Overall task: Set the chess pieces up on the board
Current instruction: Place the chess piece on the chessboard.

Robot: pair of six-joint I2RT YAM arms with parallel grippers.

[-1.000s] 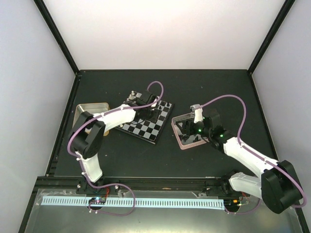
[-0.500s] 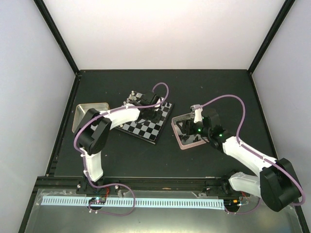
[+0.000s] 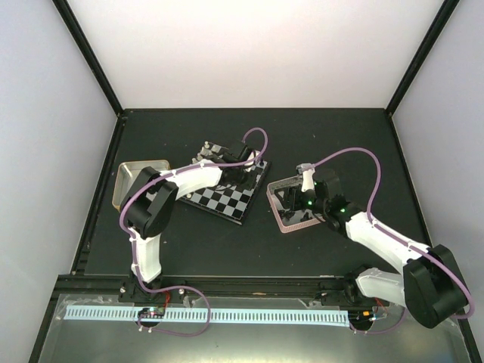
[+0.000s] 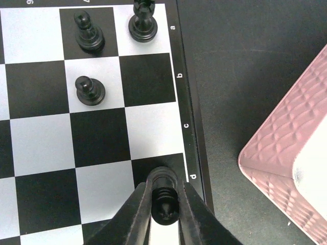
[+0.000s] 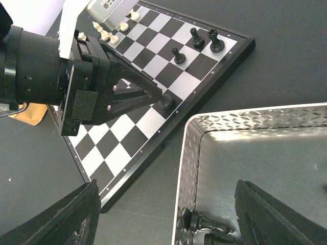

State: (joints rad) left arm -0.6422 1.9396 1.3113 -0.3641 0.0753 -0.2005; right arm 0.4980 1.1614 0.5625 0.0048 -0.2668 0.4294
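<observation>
The board (image 4: 97,138) has black and silvery checks. My left gripper (image 4: 164,186) is shut on a black chess piece (image 4: 165,204) that stands on the dark edge square by the letter d. Three more black pieces (image 4: 89,91) stand on the squares beyond it. In the top view the left gripper (image 3: 253,161) hangs over the board's (image 3: 227,198) right edge. My right gripper (image 5: 167,189) is open with nothing between its fingers, above the near corner of the pinkish-rimmed tin (image 5: 186,168). Two black pieces (image 5: 207,223) lie on their sides in that tin.
Pale pieces (image 5: 110,33) stand along the board's far side. A gold-rimmed tin (image 3: 132,178) sits left of the board. The pink-rimmed tin (image 3: 299,219) lies close to the board's right edge. Dark tabletop surrounds everything.
My left gripper has carried the black piece toward the board's right edge. The right arm has hardly moved.
</observation>
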